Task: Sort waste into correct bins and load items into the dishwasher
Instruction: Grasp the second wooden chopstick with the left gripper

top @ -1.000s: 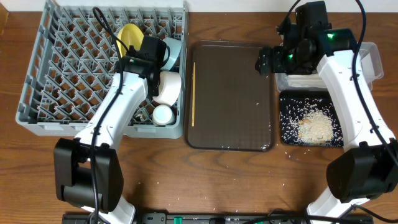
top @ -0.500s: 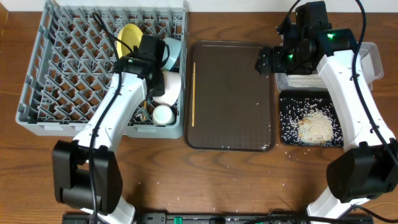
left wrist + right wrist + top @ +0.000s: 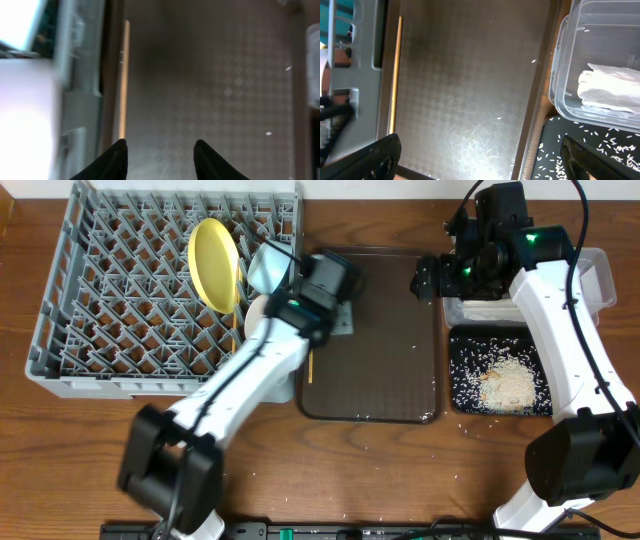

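My left gripper point(image 3: 335, 315) is open and empty, low over the left part of the brown tray point(image 3: 380, 380). In the left wrist view the gripper point(image 3: 160, 147) has its left fingertip beside a thin wooden chopstick point(image 3: 123, 80). The chopstick lies along the tray's left edge point(image 3: 311, 367) and shows in the right wrist view point(image 3: 395, 75). My right gripper point(image 3: 430, 280) is open and empty above the tray's right edge point(image 3: 485, 160). The yellow plate point(image 3: 215, 265), light blue bowl point(image 3: 266, 268) and white bowl point(image 3: 257, 308) stand in the grey rack point(image 3: 110, 300). The cup is hidden.
The clear tub point(image 3: 600, 280) holds a white napkin point(image 3: 610, 87). The black tray point(image 3: 462, 395) holds a heap of rice point(image 3: 505, 380). A few grains point(image 3: 534, 61) lie on the brown tray. The table in front is clear.
My left arm has swung right, out of the rack to above the brown tray's left side, uncovering the plate and bowls. The right arm has not moved.
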You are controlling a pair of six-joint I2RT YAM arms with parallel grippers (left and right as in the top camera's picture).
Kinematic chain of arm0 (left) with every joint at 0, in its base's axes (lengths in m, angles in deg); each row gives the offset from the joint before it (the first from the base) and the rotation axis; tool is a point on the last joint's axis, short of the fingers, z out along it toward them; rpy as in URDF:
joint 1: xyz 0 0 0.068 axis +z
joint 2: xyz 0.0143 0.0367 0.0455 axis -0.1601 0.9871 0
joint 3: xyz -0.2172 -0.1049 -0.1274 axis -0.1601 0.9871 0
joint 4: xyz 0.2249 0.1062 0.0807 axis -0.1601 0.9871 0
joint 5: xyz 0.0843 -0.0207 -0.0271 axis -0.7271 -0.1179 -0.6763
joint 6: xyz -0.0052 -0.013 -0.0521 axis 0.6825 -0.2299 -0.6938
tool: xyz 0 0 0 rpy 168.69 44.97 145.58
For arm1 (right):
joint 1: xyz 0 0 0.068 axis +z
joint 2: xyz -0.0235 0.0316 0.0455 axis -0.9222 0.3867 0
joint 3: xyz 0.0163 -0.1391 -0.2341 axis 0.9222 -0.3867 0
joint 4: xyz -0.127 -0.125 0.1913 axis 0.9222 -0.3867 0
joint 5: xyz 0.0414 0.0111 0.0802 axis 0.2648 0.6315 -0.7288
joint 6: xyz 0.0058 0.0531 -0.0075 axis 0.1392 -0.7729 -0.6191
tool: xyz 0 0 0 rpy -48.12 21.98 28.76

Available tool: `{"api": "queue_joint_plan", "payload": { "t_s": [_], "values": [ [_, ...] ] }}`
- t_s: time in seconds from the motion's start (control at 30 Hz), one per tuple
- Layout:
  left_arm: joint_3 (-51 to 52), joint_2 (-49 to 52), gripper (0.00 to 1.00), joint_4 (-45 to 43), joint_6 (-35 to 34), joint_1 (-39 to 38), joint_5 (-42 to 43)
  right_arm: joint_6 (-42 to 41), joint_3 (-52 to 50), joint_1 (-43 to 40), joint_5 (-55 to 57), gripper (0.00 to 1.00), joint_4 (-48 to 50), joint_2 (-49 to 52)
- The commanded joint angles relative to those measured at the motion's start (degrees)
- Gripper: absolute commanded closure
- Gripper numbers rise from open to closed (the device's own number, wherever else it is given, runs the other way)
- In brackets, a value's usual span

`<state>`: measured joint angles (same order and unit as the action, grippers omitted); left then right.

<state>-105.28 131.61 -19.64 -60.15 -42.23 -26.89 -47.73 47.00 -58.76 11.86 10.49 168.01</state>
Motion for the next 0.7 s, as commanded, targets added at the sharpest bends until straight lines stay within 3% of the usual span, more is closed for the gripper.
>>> {"api": "queue_joint_plan", "payload": {
  "t_s": [0.0, 0.4, 0.67],
  "values": [
    [0.0, 5.7, 0.55, -2.6, -2.0, -1.7, -7.9, 0.4, 0.0, 0.6, 0.1, 0.01, 0.0, -0.3],
    [0.0, 15.5, 0.55, -7.6, -2.7, -2.0, -16.9, 0.4, 0.0, 0.6, 0.1, 0.01, 0.0, -0.3],
    [0.0, 19.3, 0.55, -9.5, -2.7, -2.0, -17.1, 0.4, 0.0, 0.6, 0.1, 0.01, 0.0, -0.3]
  ]
}}
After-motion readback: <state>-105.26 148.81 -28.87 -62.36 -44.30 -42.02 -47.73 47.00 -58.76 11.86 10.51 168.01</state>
